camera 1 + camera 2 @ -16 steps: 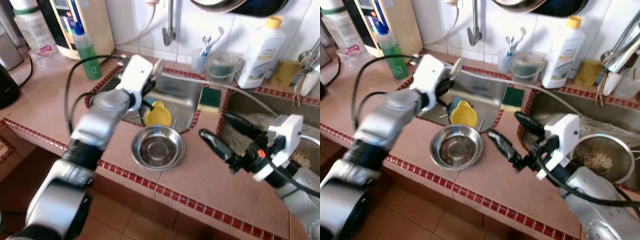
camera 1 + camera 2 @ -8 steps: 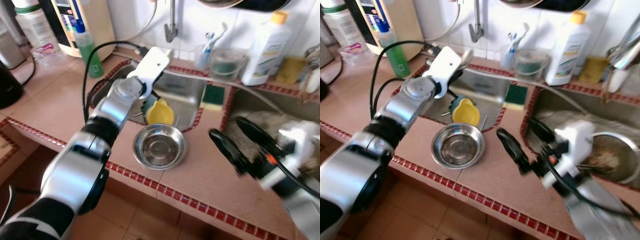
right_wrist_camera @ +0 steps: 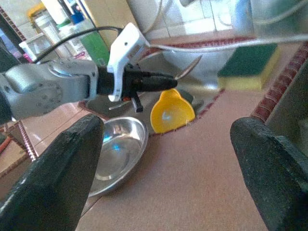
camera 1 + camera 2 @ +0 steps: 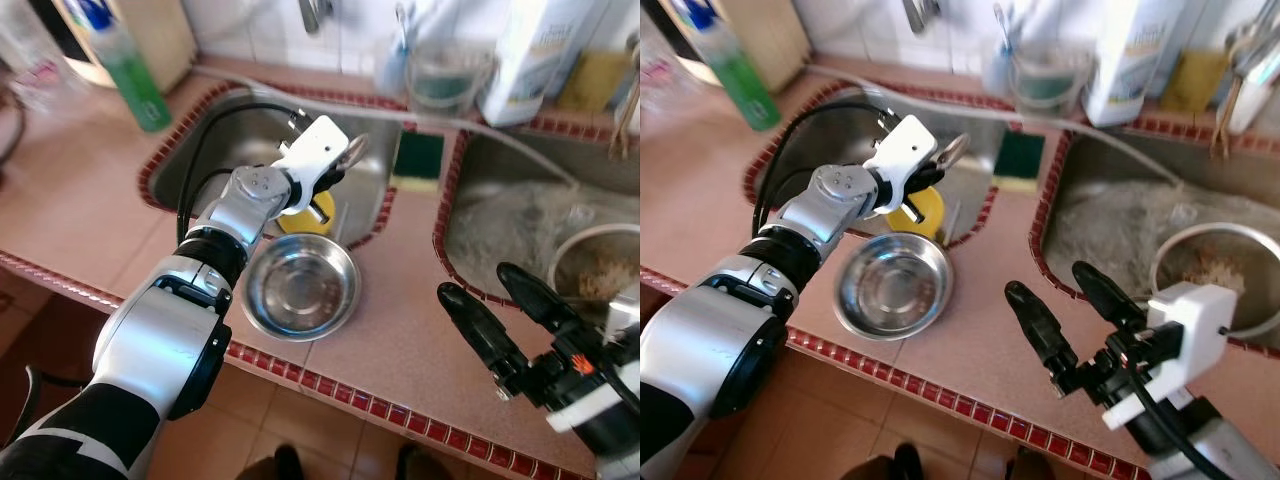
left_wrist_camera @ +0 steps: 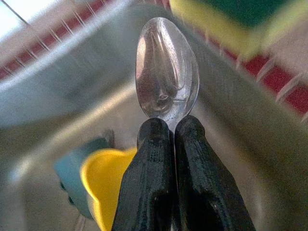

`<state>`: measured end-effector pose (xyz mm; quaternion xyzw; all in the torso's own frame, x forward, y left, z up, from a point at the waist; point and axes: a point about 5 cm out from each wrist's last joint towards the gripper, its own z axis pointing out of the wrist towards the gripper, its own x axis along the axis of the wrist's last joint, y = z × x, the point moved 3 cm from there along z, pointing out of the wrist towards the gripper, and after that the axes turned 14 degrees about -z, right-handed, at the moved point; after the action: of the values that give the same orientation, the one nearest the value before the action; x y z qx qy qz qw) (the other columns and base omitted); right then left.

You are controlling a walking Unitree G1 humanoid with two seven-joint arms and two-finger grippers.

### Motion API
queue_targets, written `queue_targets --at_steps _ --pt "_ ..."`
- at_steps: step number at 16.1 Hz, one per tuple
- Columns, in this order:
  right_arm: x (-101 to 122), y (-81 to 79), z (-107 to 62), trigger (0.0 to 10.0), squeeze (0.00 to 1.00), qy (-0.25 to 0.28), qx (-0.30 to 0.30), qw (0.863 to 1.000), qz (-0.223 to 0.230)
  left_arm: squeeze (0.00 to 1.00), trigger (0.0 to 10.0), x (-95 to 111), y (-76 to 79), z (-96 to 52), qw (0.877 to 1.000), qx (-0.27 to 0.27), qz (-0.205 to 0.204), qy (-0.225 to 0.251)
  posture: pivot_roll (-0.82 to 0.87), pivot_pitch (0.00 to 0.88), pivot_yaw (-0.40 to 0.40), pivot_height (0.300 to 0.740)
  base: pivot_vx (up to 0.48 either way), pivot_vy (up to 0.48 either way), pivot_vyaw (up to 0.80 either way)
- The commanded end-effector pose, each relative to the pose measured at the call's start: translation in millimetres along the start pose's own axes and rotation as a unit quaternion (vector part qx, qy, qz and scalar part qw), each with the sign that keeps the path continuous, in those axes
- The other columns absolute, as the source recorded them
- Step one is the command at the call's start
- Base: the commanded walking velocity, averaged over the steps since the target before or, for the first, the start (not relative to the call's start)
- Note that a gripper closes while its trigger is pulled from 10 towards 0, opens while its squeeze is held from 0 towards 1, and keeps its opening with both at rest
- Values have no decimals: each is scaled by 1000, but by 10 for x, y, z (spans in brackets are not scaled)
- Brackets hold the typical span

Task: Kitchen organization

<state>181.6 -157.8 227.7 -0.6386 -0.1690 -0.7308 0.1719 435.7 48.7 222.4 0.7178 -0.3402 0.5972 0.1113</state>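
Over the left basin of the sink (image 4: 215,150), the left gripper (image 5: 169,126) has its two black fingers (image 5: 149,183) pressed together on the neck of a single metal spoon (image 5: 167,74). The spoon is silver and shiny, with an oval bowl that carries a few droplets or smears; it sticks out past the fingertips toward the green-and-yellow sponge (image 4: 419,157) lying on the tiled ridge between the two basins. Just under the gripper, at the basin's near edge, sits one yellow cup-like piece (image 4: 318,208) with a bluish-green object (image 5: 67,166) beside it. On the pink counter (image 4: 390,330) at about 6 o'clock from the spoon stands one empty steel bowl (image 4: 299,290), round and polished, touching the row of red edge tiles. The right gripper (image 4: 500,320) hovers above the counter at about 4 o'clock from the bowl, its two long fingers spread wide apart and holding nothing. In the right basin, at 3 o'clock from the spoon, one metal strainer (image 4: 1215,275) holds some brownish scraps. Along the back ledge stand one green bottle (image 4: 128,70) at 10 o'clock, one clear tub (image 4: 440,75) at 1 o'clock, and one white bottle (image 4: 530,55) beside it.
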Motion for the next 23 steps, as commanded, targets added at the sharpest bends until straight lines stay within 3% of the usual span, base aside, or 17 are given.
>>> queue_targets --at_steps 1,9,10,18,23 --pt "68 -67 -37 10000 0 7 7 1000 -2 0 10000 -18 -89 -35 1000 13 13 -9 -396 390 142 740 0 0 0" --pt "104 -89 -127 10000 0 -6 8 1000 26 0 10000 -71 -253 -103 999 39 9 -21 -402 420 149 740 0 0 0" --pt "112 -89 -128 10000 0 -5 8 1000 28 984 10000 -73 -261 -106 999 41 7 -21 -399 419 151 740 0 0 0" --pt "133 -113 -95 10000 0 1 10 999 35 1000 10000 -39 -314 -131 999 49 4 -15 -382 399 154 740 0 0 0" --pt "100 -118 55 10000 0 26 21 999 36 1000 10000 207 -440 -220 994 38 -85 51 -345 333 160 740 0 0 0"
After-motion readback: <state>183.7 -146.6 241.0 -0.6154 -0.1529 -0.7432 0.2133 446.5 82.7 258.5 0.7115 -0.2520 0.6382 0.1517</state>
